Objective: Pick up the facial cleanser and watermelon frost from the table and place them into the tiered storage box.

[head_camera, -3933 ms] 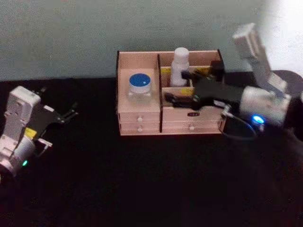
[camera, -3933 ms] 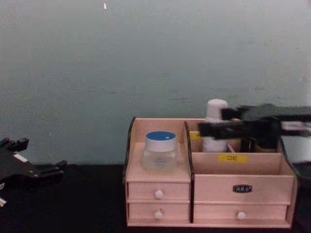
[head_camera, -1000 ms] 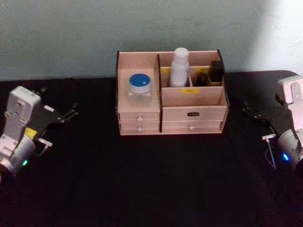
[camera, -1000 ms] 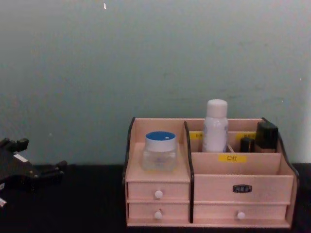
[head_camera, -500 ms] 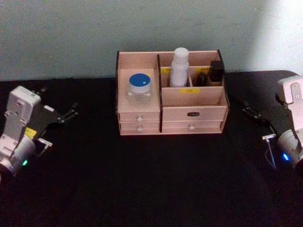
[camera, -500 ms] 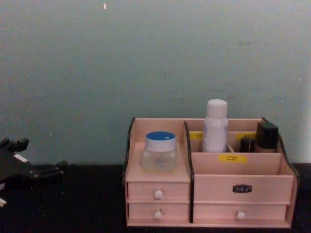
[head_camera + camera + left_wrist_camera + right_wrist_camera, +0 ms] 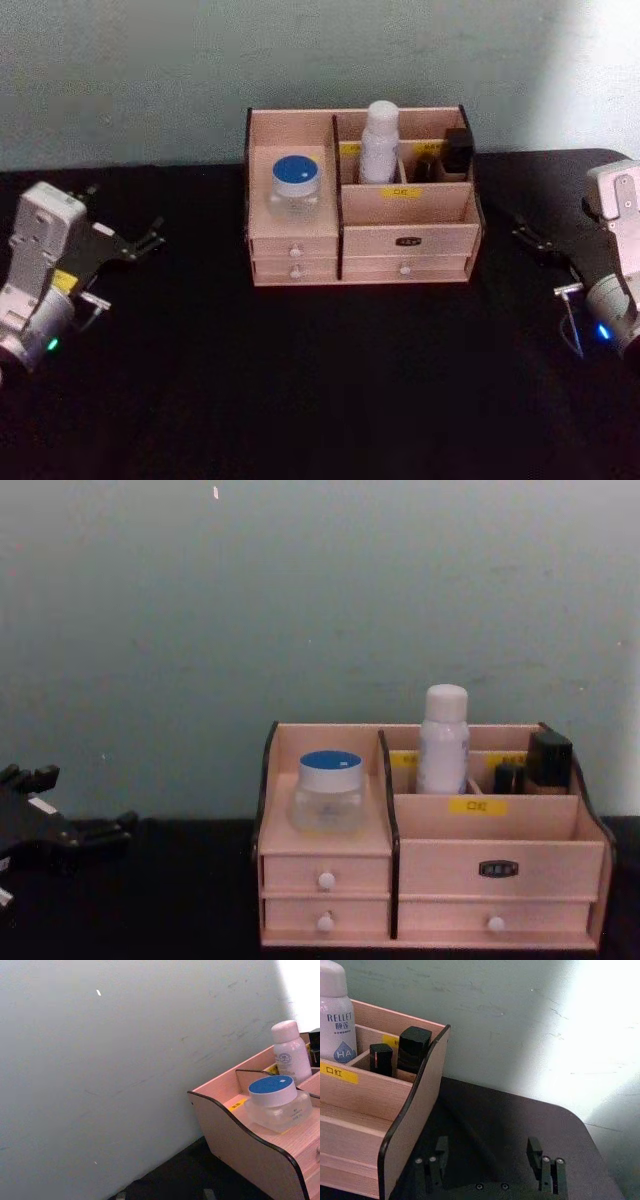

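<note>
Taking the tiered storage box [image 7: 360,200] as the landmark, the left gripper [image 7: 140,243] sits well to its left, low over the black table [image 7: 300,380], fingers spread apart and holding nothing. From the chest view the same gripper [image 7: 75,830] appears side-on at the left edge, level with the watermelon frost.

In the box's left compartment stands the watermelon frost [image 7: 295,187], blue lid up, on the shelf above the two left drawers. The left wrist view shows its clear body [image 7: 277,1105] and the box's dark-trimmed left side wall [image 7: 240,1140].

Right of the divider, in the rear tier, the facial cleanser [image 7: 379,142] stands upright. The chest view shows it [image 7: 443,740] rising above the box's back wall. The right wrist view alone makes its blue print [image 7: 337,1020] readable, and shows two small black bottles [image 7: 400,1052] in the rear right compartment.

Well to the right of the box, the right gripper [image 7: 490,1157] rests low, its fingers wide apart and empty, seen clearly in the right wrist view.
</note>
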Available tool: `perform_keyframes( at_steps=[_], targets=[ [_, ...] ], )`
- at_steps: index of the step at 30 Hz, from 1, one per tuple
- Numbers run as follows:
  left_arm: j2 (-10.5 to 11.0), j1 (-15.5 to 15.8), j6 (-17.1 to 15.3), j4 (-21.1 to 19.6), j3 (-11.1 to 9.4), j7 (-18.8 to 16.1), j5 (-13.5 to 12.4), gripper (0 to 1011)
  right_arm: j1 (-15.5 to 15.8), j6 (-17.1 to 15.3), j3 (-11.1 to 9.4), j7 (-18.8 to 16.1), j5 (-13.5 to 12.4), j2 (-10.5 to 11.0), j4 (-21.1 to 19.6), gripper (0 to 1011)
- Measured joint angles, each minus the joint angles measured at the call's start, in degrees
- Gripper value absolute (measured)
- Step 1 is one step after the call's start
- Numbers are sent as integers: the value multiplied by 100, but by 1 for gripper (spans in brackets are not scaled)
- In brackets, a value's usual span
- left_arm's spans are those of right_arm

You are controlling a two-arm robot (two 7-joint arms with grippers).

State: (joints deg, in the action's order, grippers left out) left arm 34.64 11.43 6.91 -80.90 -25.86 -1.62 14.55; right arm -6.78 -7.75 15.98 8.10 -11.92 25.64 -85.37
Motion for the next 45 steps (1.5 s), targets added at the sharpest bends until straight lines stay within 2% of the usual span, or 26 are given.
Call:
perform_keyframes(
  at_steps=[45],
  targets=[
    [0,0,0,0,0,0,-1,1001,0,0,0,0,0,0,0,1000]
  ],
)
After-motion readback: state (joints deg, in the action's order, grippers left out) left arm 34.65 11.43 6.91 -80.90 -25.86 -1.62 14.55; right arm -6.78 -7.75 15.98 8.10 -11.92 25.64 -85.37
